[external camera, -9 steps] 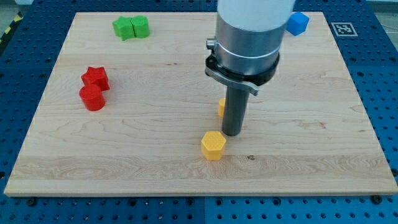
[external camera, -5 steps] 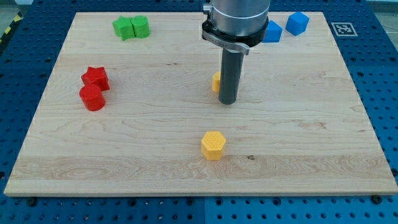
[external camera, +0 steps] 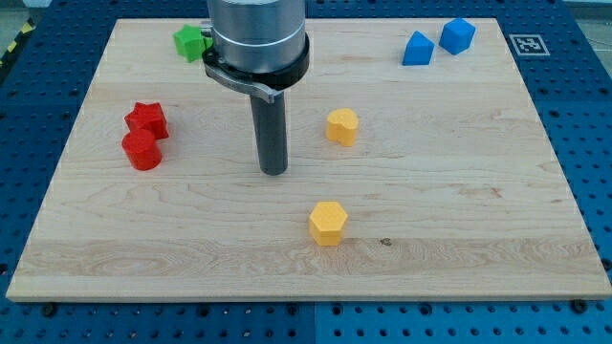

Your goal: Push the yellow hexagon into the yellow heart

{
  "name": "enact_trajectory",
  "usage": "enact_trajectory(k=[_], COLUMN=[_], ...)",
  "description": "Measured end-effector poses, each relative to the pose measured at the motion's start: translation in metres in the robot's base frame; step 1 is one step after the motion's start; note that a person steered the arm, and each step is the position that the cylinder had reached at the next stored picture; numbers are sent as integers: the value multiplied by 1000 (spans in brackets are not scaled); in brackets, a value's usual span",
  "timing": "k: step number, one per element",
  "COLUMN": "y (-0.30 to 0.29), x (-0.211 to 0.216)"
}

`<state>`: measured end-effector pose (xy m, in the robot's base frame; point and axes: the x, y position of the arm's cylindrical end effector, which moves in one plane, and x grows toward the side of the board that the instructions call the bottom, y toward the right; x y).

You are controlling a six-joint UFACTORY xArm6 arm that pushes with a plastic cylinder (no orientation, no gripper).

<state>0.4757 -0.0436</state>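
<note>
The yellow hexagon (external camera: 328,223) lies on the wooden board (external camera: 478,210), low and near the middle. The yellow heart (external camera: 342,126) lies above it, well apart from it. My tip (external camera: 274,172) rests on the board left of both. It is below-left of the heart and above-left of the hexagon, and touches neither.
A red star (external camera: 147,118) and a red cylinder (external camera: 142,150) sit together at the left. A green block (external camera: 190,42) at the top left is partly hidden by the arm. Two blue blocks (external camera: 417,49) (external camera: 458,35) sit at the top right. A marker tag (external camera: 525,44) sits just right of the board's top right corner.
My tip went up past the hexagon, then swung left to the heart's other side. The heart now lies higher on the board than at first. The hexagon has not moved.
</note>
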Motion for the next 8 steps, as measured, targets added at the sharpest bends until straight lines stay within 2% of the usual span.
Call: enact_trajectory(k=[1, 3, 6, 7, 8], y=[0, -15, -15, 7, 54], x=[0, 33, 132, 143, 137])
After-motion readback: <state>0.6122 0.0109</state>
